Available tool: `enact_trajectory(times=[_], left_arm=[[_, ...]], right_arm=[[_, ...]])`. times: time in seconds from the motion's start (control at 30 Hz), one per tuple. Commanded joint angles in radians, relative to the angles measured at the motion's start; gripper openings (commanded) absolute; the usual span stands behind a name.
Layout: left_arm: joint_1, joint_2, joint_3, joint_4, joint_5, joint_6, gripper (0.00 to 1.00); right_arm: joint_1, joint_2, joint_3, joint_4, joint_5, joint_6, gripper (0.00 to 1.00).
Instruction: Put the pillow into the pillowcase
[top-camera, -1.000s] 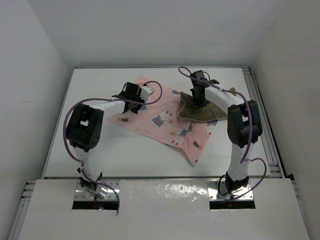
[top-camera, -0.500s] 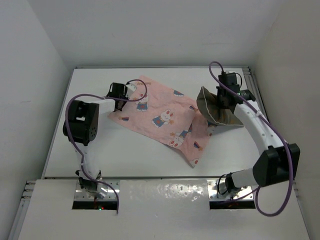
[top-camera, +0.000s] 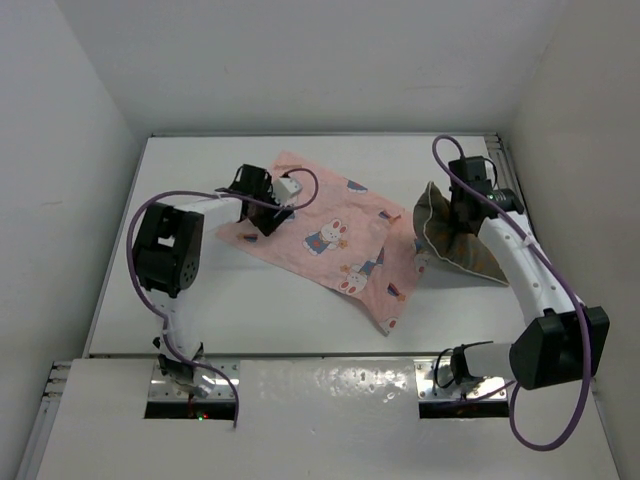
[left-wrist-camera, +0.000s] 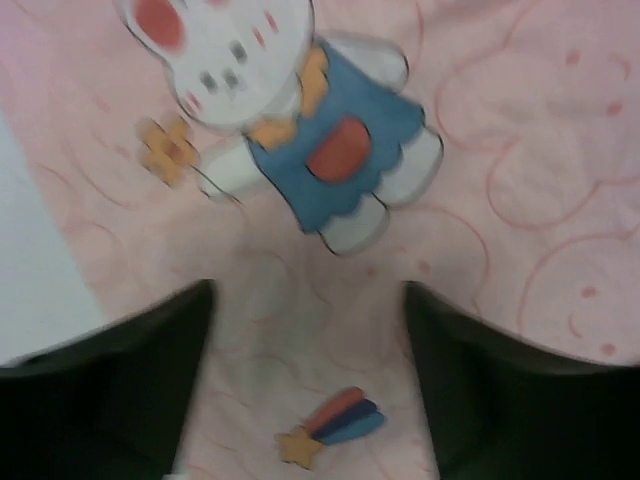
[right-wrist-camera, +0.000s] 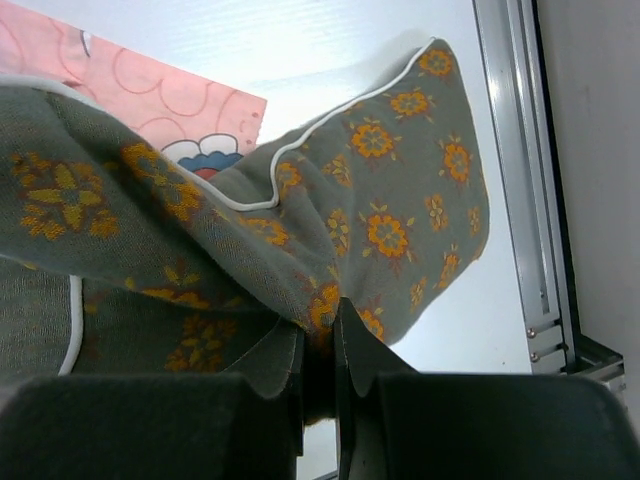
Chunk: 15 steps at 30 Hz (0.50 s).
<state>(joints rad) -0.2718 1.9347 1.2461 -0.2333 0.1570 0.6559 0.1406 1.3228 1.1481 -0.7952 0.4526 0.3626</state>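
I see pillow (top-camera: 455, 238) bunched near counter's right edge | pillowcase (top-camera: 335, 235) flat mid-counter, both long axes far-left to near-right | right gripper (right-wrist-camera: 320, 335) pinching pillow fabric | left gripper (left-wrist-camera: 305, 295) spread wide over pillowcase's far-left corner.

Olive, orange-flowered pillow (right-wrist-camera: 400, 220); pink pillowcase (top-camera: 340, 215) (white bunnies)

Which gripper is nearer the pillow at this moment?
Right. The right gripper is pinched shut on the pillow. The left gripper is open over the left end of the pillowcase, well away from the pillow.
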Motion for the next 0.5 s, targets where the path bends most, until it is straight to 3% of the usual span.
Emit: enact_trajectory(times=[0.0, 0.07, 0.1, 0.23, 0.3, 0.37, 0.4, 0.43, 0.47], left_arm=[[0.000, 0.007, -0.050, 0.003, -0.026, 0.031, 0.55], [0.034, 0.026, -0.028, 0.008, -0.075, 0.010, 0.22], [0.052, 0.053, -0.019, 0.014, -0.095, -0.002, 0.15], [0.155, 0.112, 0.013, 0.075, -0.286, 0.051, 0.07], [0.181, 0.121, 0.021, 0.135, -0.341, 0.108, 0.07], [0.186, 0.115, 0.042, 0.163, -0.358, 0.135, 0.13], [0.186, 0.110, 0.082, 0.166, -0.349, 0.139, 0.18], [0.169, 0.107, 0.105, 0.166, -0.338, 0.139, 0.35], [0.155, 0.090, 0.137, 0.111, -0.326, 0.127, 0.41]], right_arm=[[-0.013, -0.037, -0.001, 0.016, 0.038, -0.007, 0.00], [-0.012, -0.017, -0.017, 0.005, 0.014, 0.004, 0.00], [-0.013, -0.010, -0.027, 0.013, -0.001, 0.007, 0.00], [0.039, 0.038, -0.129, 0.100, -0.129, 0.041, 0.00], [0.074, 0.062, -0.165, 0.129, -0.167, 0.065, 0.00], [0.109, 0.095, -0.174, 0.157, -0.187, 0.097, 0.00], [0.119, 0.102, -0.177, 0.168, -0.216, 0.107, 0.00], [0.135, 0.114, -0.183, 0.200, -0.232, 0.122, 0.00], [0.146, 0.121, -0.185, 0.212, -0.248, 0.130, 0.00]])
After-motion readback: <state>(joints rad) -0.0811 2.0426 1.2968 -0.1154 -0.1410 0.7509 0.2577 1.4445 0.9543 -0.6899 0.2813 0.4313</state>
